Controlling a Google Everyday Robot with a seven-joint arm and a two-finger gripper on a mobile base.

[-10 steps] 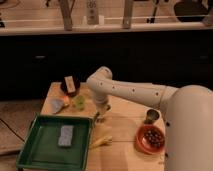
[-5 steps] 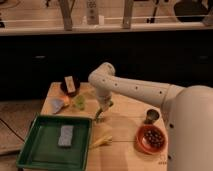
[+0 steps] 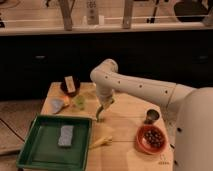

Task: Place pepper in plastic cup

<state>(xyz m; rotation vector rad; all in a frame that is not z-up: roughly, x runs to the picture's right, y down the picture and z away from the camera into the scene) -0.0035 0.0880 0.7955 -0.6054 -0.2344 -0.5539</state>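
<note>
My gripper (image 3: 103,107) points down over the middle of the wooden table (image 3: 125,107), at the end of the white arm that reaches in from the right. It is shut on the pepper (image 3: 99,116), a slender dark-green piece that hangs down from the fingers just above the tabletop. The plastic cup (image 3: 80,101), small and translucent yellow-green, stands upright a short way to the gripper's left. The cup's inside is not visible from here.
A light-blue item (image 3: 56,105) and a dark bowl with a card (image 3: 69,86) lie left of the cup. A green tray (image 3: 37,150) holding a grey sponge (image 3: 66,135) is front left. A pale yellow item (image 3: 101,142), a metal cup (image 3: 151,116) and a red bowl (image 3: 151,139) are at the front and right.
The gripper has risen a little from the tabletop with the pepper hanging from it. The cup and the other things have not moved.
</note>
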